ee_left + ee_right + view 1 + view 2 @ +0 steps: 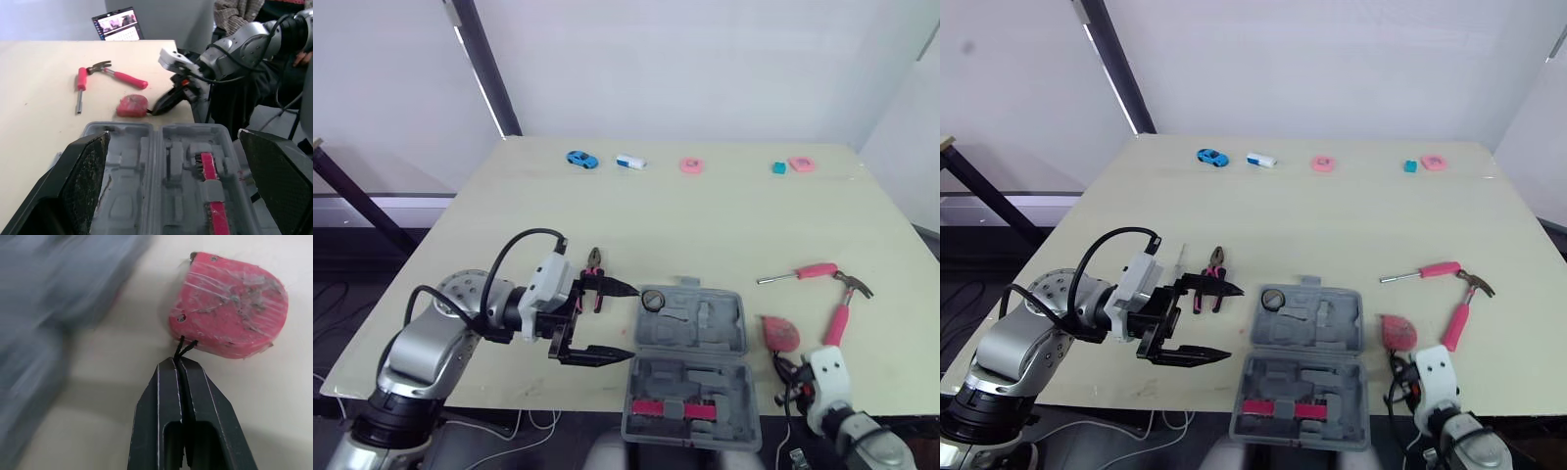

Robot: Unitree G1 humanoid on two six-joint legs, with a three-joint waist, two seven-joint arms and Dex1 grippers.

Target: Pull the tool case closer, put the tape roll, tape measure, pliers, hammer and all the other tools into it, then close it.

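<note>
The grey tool case [690, 364] lies open at the table's front edge, with red bits in its near half. A tape roll [653, 300] sits at its far left corner. Just left of the case my left gripper [633, 323] is open and empty, its jaws facing the case [161, 171]. The pliers [595, 271] lie behind its upper finger. Right of the case is the red tape measure [230, 308]. My right gripper [178, 361] is shut on its black cord. The pink screwdriver [798, 273] and the hammer [845, 302] lie further right.
Along the far edge of the table sit a blue toy car [580, 159], a white and blue block [629, 162], two pink pieces [691, 165] and a teal cube [778, 167]. A laptop [117, 22] and a seated person [239, 12] are beyond the table.
</note>
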